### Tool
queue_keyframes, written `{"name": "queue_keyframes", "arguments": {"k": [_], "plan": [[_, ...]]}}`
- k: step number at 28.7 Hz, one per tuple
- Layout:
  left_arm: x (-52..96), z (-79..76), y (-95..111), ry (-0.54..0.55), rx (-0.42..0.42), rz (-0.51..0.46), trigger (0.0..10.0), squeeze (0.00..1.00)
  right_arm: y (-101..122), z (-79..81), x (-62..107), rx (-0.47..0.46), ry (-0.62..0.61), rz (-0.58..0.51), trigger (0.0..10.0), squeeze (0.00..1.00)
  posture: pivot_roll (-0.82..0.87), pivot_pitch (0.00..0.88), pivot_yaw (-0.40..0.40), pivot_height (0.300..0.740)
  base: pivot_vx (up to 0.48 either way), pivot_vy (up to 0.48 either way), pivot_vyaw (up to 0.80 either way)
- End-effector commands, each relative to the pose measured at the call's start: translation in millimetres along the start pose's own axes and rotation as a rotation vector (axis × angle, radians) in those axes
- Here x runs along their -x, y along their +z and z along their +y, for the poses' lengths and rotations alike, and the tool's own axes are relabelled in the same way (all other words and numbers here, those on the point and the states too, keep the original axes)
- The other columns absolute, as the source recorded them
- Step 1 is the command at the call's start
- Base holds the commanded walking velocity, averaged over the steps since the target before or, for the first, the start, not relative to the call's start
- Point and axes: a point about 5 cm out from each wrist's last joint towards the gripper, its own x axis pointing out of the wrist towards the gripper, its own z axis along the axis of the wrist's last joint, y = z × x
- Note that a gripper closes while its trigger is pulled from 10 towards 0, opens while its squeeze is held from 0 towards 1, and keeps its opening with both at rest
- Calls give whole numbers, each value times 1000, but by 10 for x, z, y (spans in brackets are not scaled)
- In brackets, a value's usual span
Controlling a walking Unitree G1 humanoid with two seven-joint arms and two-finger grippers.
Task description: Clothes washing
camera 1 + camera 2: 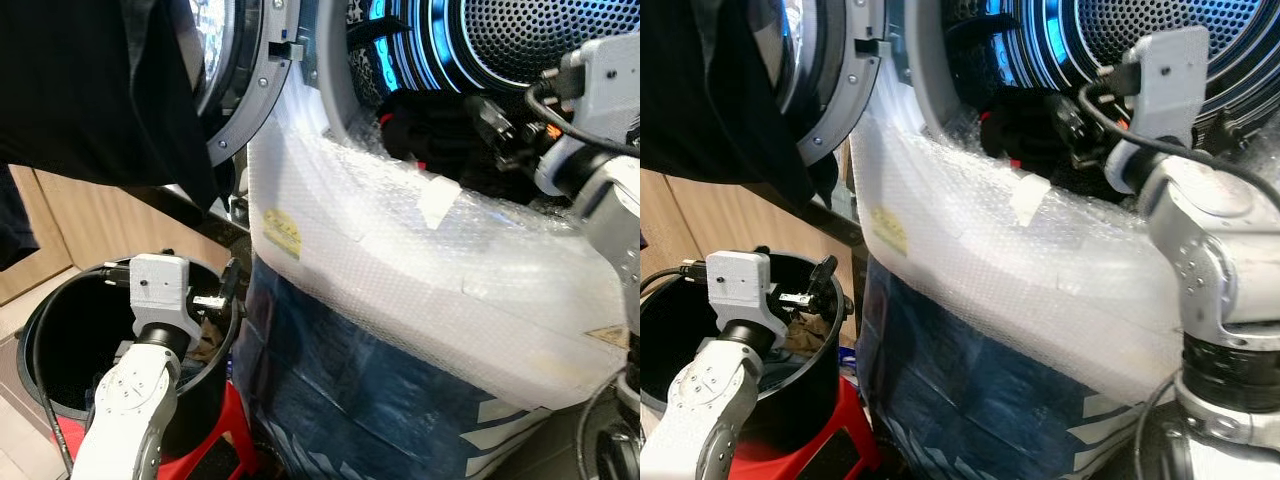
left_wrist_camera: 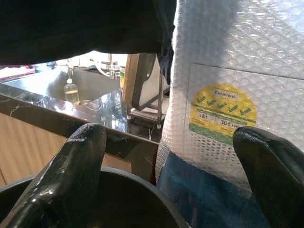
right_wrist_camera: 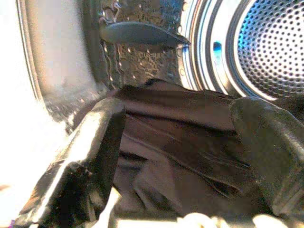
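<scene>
**Black fingers spread at the drum mouth, dark clothes inside**

Black and long, the right gripper point(image 3: 175, 156) reaches into the washing machine's opening with its fingers point(image 3: 90, 156) set wide apart and nothing clamped between them. Just ahead of them lies a heap of dark clothes point(image 3: 190, 156), resting in the lower part of the perforated drum point(image 1: 540, 40), which glows blue around its rim. The right arm comes in over the machine's front, which is wrapped in bubble wrap point(image 1: 420, 270) with a yellow sticker point(image 1: 281, 235) on it.

Lower down on the robot's left, the left gripper point(image 1: 222, 296) hovers over the rim of a black round bin point(image 1: 45, 330), its fingers also parted and empty. The bin sits beside the machine's wrapped front. Above it, the machine's round door point(image 1: 245, 80) hangs open, and a dark garment point(image 1: 90, 90) drapes across the upper left of the head views.
</scene>
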Motion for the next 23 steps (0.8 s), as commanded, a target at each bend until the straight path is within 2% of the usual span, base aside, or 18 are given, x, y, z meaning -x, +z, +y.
{"name": "queue_keyframes", "arguments": {"k": [1, 8, 11, 12, 15, 20, 23], "plan": [[-10, -38, 63, -18, 6, -23, 10000, 0, -12, -38, 44, 28, -8, 24, 10000, 0, 144, 8, -136, 740, 0, 0, 0], [-26, -51, 62, -21, 11, -24, 10000, 0, -110, 27, 6, -70, 79, 112, 10000, 0, 143, 9, -139, 740, 0, 0, 0], [-30, -51, 66, -18, 11, -26, 10000, 0, -125, 55, -60, -111, 118, 120, 10000, 0, 147, 9, -142, 740, 0, 0, 0], [-29, -44, 70, -15, 12, -27, 10000, 0, -137, 70, -101, -154, 150, 144, 10000, 0, 148, 12, -142, 740, 0, 0, 0], [-29, -37, 75, -10, 11, -29, 10000, 0, -175, 103, -165, -199, 212, 185, 10000, 0, 152, 13, -147, 740, 0, 0, 0], [-26, -25, 85, -2, 11, -32, 10000, 0, -238, 98, -210, -269, 258, 240, 10000, 0, 157, 14, -152, 740, 0, 0, 0], [-23, -13, 89, 6, 11, -33, 10000, 0, -328, 70, -259, -267, 246, 279, 10000, 0, 162, 16, -154, 740, 0, 0, 0]]}}
